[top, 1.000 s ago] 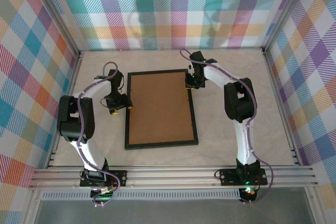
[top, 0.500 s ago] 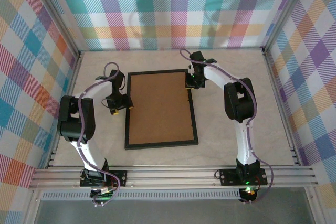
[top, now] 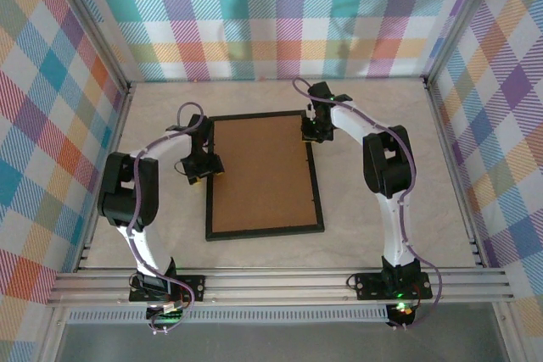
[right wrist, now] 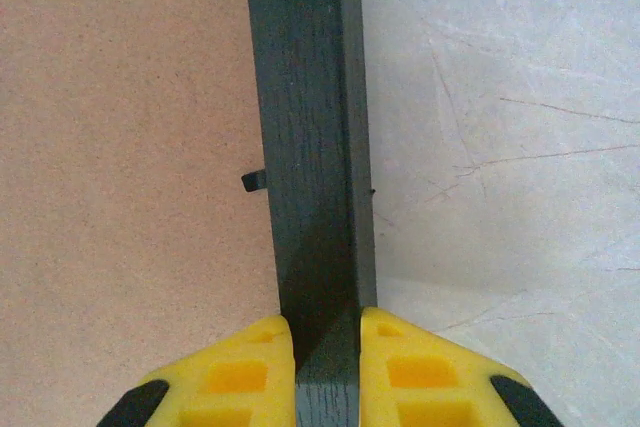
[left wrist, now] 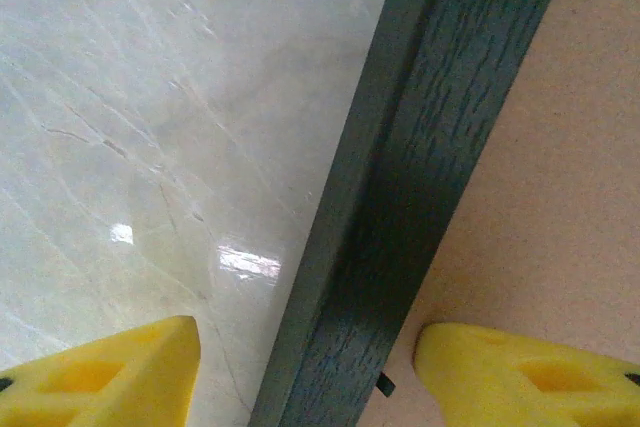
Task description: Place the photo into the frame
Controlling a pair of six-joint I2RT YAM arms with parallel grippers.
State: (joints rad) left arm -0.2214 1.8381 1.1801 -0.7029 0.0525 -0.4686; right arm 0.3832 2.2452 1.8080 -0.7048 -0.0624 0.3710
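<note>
While right claw (right wrist: 322,337) pinches frame (right wrist: 305,97) right edge, left claw (left wrist: 305,372) straddles left edge

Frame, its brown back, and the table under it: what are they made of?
The frame looks like wood stained or painted matte black: fine grain lines run along its rail. Its brown back looks like pressed fibreboard, dull and finely speckled. The table looks like pale marble or a marble-print sheet, with thin veins and shiny glare spots. I can't tell which.
</note>
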